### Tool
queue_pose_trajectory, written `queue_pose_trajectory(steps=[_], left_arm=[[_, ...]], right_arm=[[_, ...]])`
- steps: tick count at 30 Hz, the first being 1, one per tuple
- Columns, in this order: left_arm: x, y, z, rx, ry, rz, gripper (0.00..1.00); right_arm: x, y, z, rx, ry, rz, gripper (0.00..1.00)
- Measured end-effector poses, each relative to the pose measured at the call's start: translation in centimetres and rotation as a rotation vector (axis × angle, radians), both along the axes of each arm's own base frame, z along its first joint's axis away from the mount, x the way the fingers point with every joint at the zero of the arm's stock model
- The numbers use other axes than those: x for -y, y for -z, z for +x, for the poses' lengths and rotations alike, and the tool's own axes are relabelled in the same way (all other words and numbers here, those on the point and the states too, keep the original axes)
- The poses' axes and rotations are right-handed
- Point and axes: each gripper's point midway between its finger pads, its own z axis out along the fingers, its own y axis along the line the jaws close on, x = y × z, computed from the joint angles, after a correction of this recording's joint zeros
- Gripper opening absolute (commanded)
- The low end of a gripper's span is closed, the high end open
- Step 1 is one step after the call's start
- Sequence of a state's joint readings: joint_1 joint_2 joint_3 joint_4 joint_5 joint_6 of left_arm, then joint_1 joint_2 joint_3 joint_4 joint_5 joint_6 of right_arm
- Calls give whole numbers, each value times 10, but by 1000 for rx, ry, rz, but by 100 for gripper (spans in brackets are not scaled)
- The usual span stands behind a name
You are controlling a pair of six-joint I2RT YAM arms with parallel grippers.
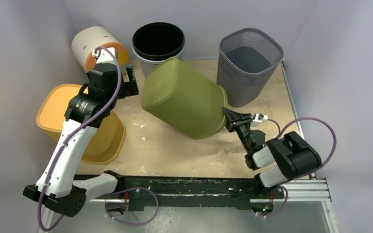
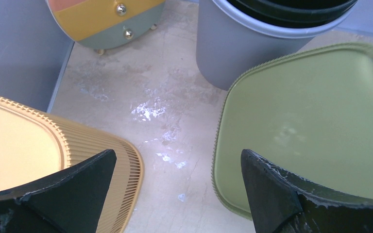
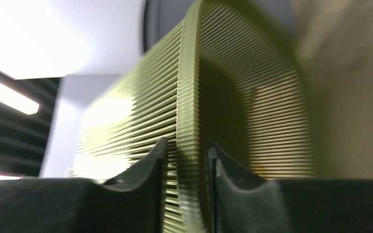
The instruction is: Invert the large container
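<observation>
The large olive-green ribbed container [image 1: 184,97] lies tilted on its side in the middle of the table, base toward the left and mouth toward the right. My right gripper [image 1: 229,116] is opening around the rim at its mouth. In the right wrist view the rim [image 3: 189,97] runs between my fingers [image 3: 150,165], and the view is blurred. My left gripper [image 1: 128,80] is open and empty, just left of the container's base. In the left wrist view it [image 2: 177,158] hangs over bare table, with the green base [image 2: 311,121] to its right.
An upside-down yellow ribbed basket [image 1: 63,111] sits at the left, also in the left wrist view [image 2: 24,141]. A white and orange cylinder [image 1: 94,46], a grey bin with a black liner [image 1: 158,41] and a grey mesh bin [image 1: 247,63] stand along the back.
</observation>
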State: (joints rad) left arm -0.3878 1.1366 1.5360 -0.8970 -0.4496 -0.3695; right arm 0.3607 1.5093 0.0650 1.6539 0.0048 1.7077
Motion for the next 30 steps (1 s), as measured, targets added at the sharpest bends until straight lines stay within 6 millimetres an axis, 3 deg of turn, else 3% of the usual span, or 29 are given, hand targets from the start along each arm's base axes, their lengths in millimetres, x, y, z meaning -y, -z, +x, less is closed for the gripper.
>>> queue_pose_trajectory(steps=[2,5,7,17,19,22,26,30], left_arm=[[0,5,0,-9,0,4,96],[0,9,0,-11,2,8,96],[0,11,-1,-12,3,11,96],[0,11,0,1,6,12,96],[0,11,1,3,7,10,96],[3,11,1,3,20,2,96],[9,11,0,-1,54,-16,96],[17,-2,0,23,93,-46,96]], right_arm=[[2,17,2,-36,8,-44,49],[2,86,-13,-229,-23,-165,53],[3,102,-16,-274,-27,-200,54],[1,100,-17,-222,-52,-272,64],[0,96,-17,-200,-59,-284,72],[-3,89,-18,-165,-76,-297,74],[-7,74,-19,-102,-95,-305,75],[-11,41,-18,21,-103,-306,76]])
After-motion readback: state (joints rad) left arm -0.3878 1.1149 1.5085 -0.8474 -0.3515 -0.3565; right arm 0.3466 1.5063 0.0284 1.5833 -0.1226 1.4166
